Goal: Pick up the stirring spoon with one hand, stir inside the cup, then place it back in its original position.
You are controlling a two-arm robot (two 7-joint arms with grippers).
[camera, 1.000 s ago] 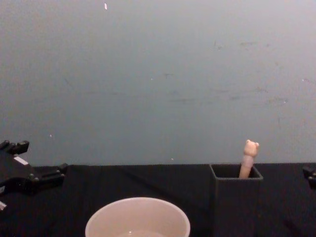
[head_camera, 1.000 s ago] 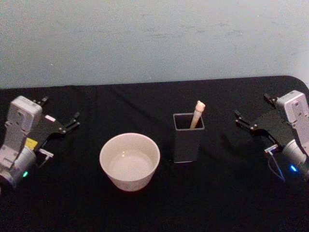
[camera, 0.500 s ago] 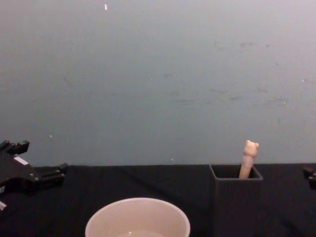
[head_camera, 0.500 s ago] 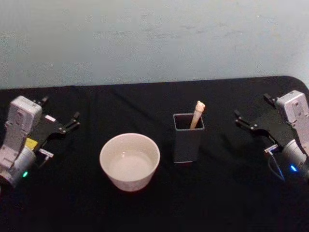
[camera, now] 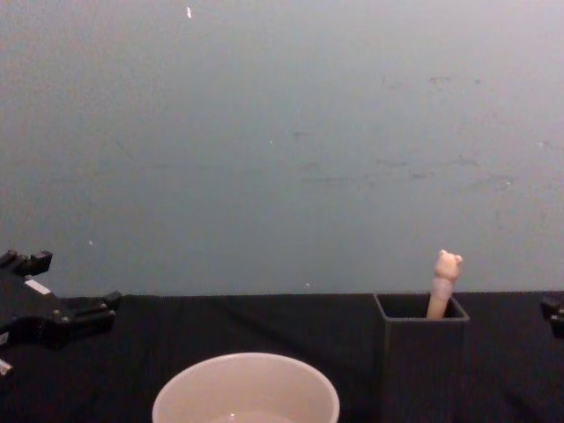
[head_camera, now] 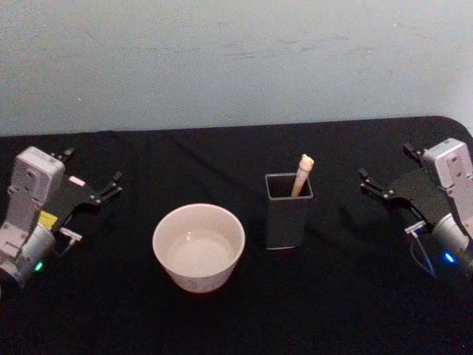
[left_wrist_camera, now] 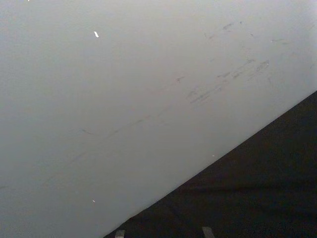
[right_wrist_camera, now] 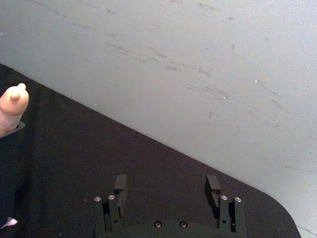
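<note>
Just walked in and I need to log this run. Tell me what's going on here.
Nothing is being handled yet. The stirring spoon stands in the dark grey holder, its knob above the rim, just right of the white cup on the black table. The left pincer and right pincer are both open, out at the table's left and right sides, apart from everything.

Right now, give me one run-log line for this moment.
stirring spoon: in holder, untouched | cup: left of holder, apart | left gripper: open, far left | right gripper: open, far right
</note>
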